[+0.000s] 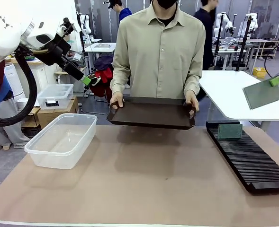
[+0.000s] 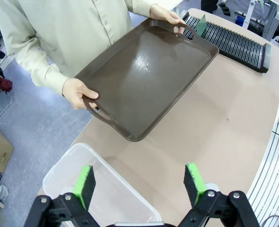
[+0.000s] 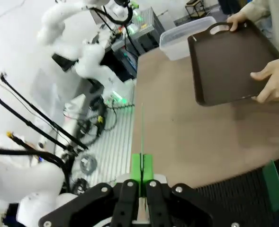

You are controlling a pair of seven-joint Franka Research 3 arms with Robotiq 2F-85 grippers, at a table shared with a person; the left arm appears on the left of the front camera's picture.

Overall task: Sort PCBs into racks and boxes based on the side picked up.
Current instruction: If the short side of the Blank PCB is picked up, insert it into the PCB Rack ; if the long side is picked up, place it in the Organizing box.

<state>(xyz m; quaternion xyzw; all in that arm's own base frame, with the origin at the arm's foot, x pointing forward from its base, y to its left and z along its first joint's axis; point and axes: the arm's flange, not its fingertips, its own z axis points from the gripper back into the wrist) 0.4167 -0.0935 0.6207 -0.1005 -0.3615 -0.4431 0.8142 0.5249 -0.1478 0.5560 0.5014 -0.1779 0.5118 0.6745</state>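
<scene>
No lettering (labels, brands, numbers) is legible on anything.

The tray (image 1: 151,113) is held above the far edge of the worktop (image 1: 144,184), a person's hands (image 1: 116,100) at its two short ends and the person behind it. Left of the tray and nearer the robot, the tub (image 1: 61,139) sits on the worktop. Right of the tray lies the rack (image 1: 248,151), running toward the robot; one board (image 1: 230,131) stands upright in its far end. A second board (image 1: 262,93) hangs farther right and higher than the tray, pinched in the right arm's jaws. The left arm's jaws hang up to the tray's left.
</scene>
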